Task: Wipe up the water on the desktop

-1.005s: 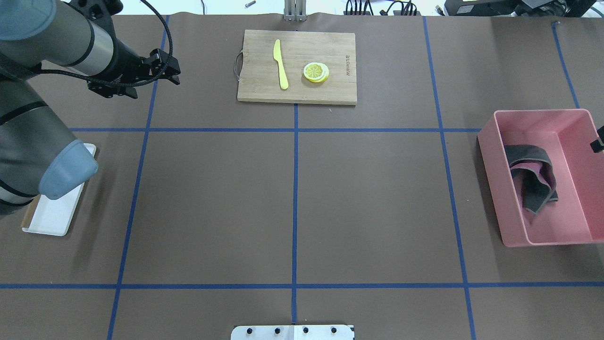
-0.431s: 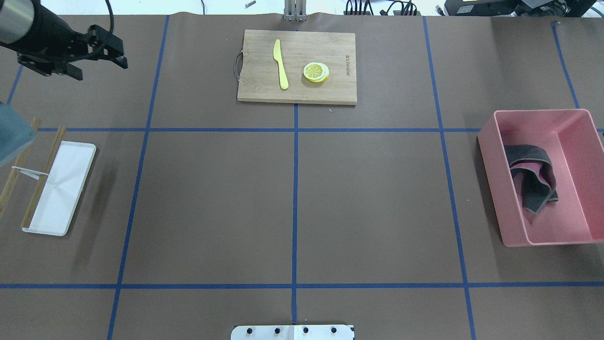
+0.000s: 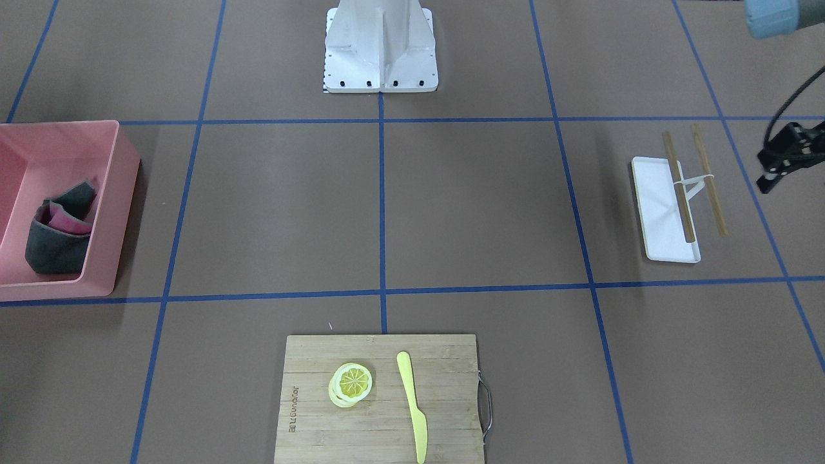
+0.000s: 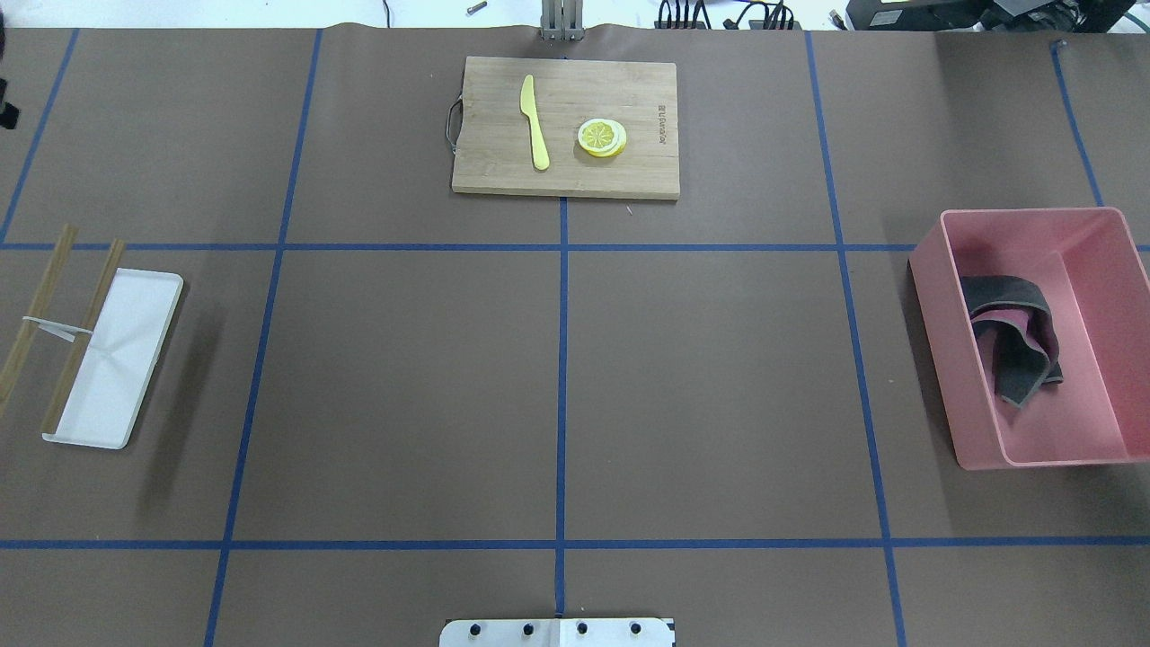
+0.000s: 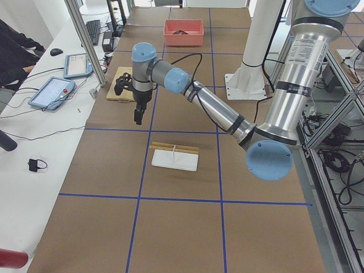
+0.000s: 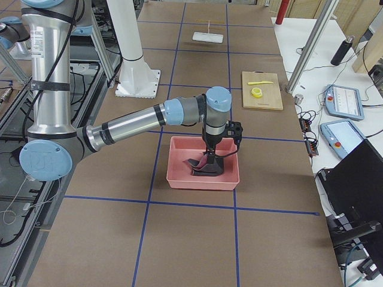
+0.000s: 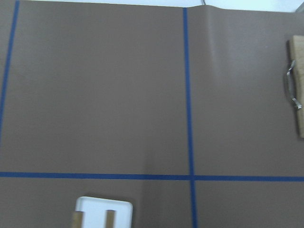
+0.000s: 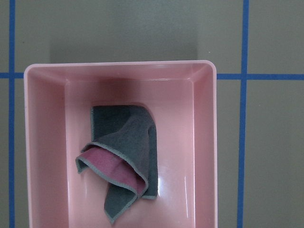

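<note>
The brown desktop with blue tape lines shows no water patch that I can make out. A grey and pink cloth lies crumpled in the pink bin; it also shows in the right wrist view. My right gripper hangs above the bin over the cloth. It shows only in the exterior right view, and it is open. My left gripper is at the table's far left, above bare table beyond the white tray. It looks open and empty.
A bamboo cutting board with a yellow knife and a lemon slice lies at the far middle. A white tray with two wooden sticks sits at the left. The robot's base plate is at the near edge.
My left arm has swung left and almost out of the overhead view, uncovering the white tray and sticks. The dark sliver at the bin's right edge has gone.
</note>
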Controlling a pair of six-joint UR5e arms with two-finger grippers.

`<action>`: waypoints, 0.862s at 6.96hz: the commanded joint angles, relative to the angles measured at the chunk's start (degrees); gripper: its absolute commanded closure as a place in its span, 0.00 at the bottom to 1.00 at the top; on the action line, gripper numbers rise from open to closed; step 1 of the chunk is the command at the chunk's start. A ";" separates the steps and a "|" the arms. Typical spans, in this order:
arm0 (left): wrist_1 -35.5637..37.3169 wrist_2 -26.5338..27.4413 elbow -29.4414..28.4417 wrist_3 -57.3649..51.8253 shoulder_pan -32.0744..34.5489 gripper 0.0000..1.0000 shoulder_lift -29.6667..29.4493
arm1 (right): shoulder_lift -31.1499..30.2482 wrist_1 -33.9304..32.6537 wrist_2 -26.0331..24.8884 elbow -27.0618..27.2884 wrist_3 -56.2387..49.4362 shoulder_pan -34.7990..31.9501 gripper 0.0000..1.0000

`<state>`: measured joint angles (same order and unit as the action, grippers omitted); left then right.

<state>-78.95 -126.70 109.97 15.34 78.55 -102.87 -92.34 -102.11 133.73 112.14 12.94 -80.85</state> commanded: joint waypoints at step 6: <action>-4.28 -4.15 -9.42 -15.87 9.87 0.02 14.45 | 1.19 0.15 -0.05 -10.18 -16.10 -9.93 0.00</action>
<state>-83.10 -129.92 101.33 -0.74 88.44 -88.80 -91.11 -101.90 133.69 102.69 -2.69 -89.58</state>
